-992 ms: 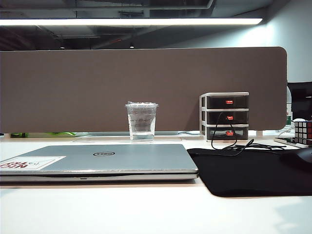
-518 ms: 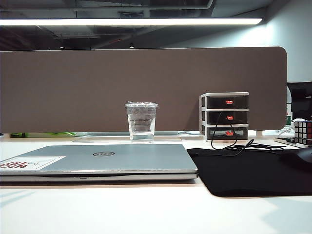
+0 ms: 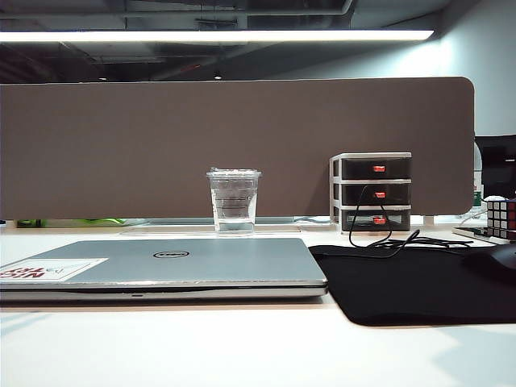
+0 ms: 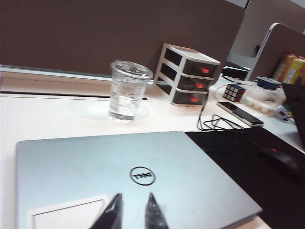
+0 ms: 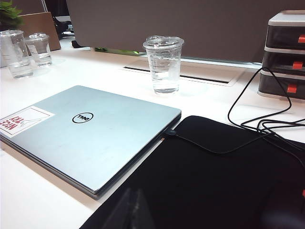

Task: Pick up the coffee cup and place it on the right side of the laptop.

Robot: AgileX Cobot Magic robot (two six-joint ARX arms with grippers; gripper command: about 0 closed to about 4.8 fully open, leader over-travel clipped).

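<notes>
Step in hand: pre-approach, nothing gripped. Coffee cup (image 3: 234, 201) upright near desk (image 3: 242, 355) back edge, behind closed laptop (image 3: 161, 270), apart from it. Left gripper (image 4: 132, 212) over laptop near edge, jaws slightly parted, empty. Right gripper (image 5: 128, 210) low over mouse mat (image 5: 224, 181) near desk front edge; fingertips blurred, jaws shut, empty. Next, prob.: reach past laptop, spread jaws around cup's ribbed wall, lift w/o squeezing, set down on mat side.

The left pincer (image 4: 132, 211) is seen only in its wrist view, its two dark fingertips (image 4: 114, 210) set a narrow gap apart, nothing held. The right pincer (image 5: 131, 210) is glimpsed blurred in its wrist view; it is shut on nothing.
</notes>
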